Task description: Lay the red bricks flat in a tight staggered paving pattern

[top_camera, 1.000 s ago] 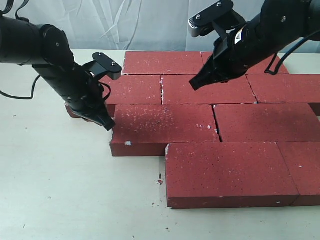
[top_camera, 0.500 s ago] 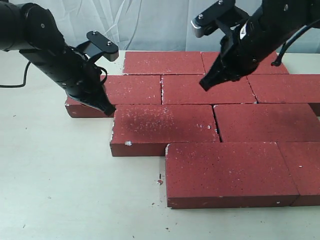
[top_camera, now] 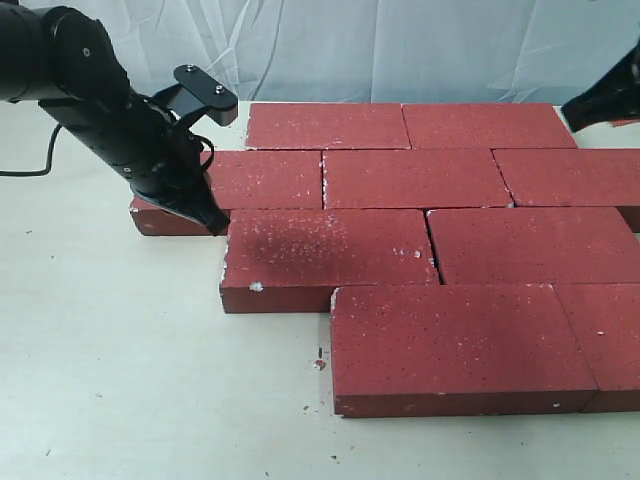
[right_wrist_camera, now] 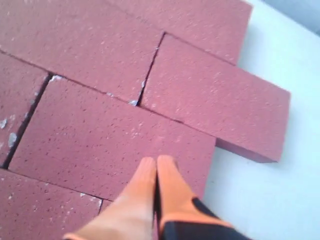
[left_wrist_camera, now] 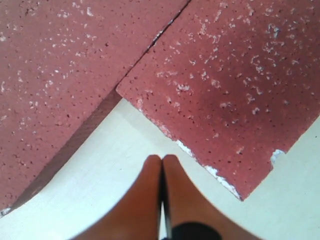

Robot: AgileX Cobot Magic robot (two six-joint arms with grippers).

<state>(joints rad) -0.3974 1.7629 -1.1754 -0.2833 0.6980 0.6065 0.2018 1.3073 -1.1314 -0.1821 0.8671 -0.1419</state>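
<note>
Several red bricks lie flat in four staggered rows, from the back row (top_camera: 325, 125) to the front row (top_camera: 455, 340). My left gripper (top_camera: 215, 225) is shut and empty. Its tip hangs at the inner corner where the left second-row brick (top_camera: 265, 178) meets the third-row brick (top_camera: 325, 250). In the left wrist view the shut gripper (left_wrist_camera: 161, 159) is over bare table, between one brick (left_wrist_camera: 50, 75) and another's chipped corner (left_wrist_camera: 225, 90). My right gripper (top_camera: 572, 108) shows only at the right edge of the exterior view. In its wrist view it (right_wrist_camera: 156, 161) is shut and empty above a brick (right_wrist_camera: 115, 140).
The pale table (top_camera: 120, 380) extends to the left and front of the bricks. A wrinkled white backdrop (top_camera: 380, 50) hangs behind. Small red crumbs (top_camera: 320, 363) lie by the front brick's left end. In the right wrist view, table (right_wrist_camera: 280, 200) shows beside the outer brick (right_wrist_camera: 215, 105).
My right arm has pulled away from over the second row, up and to the right, nearly out of the exterior view. The left arm rose slightly a second ago and has held still since.
</note>
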